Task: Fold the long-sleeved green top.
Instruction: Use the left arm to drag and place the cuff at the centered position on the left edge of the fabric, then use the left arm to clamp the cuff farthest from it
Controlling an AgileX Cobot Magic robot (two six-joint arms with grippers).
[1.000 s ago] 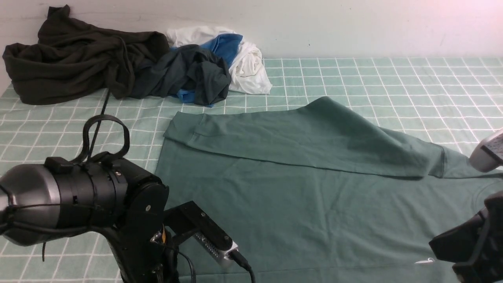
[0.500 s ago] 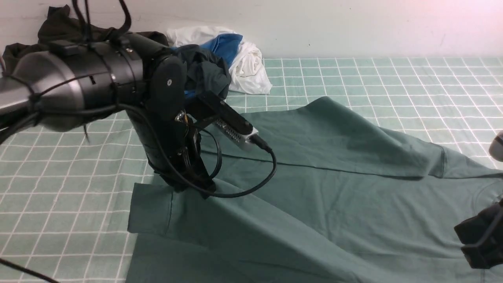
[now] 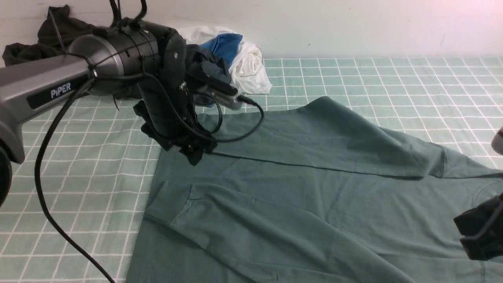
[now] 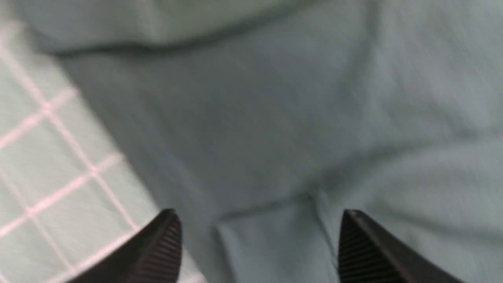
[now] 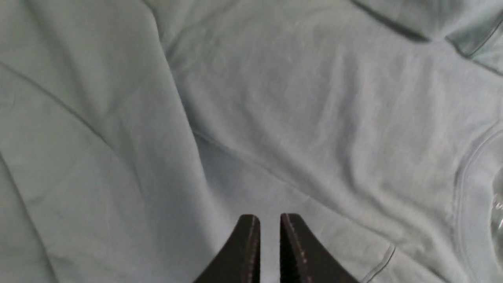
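left gripper [image 4: 255,220] wide, empty over top [image 3: 314,177]; right gripper [image 5: 270,220] narrow, seemingly empty. risk: loose sleeve [image 3: 251,232] may slide, fold goes skew.

Checked cloth [image 3: 353,74] w/ green top [image 3: 314,204], clothes pile [image 3: 208,67] at back

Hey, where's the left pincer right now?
Front view, left side: the left pincer hovers open over the top near its left edge, between its two folded sleeves, in front of the clothes pile.
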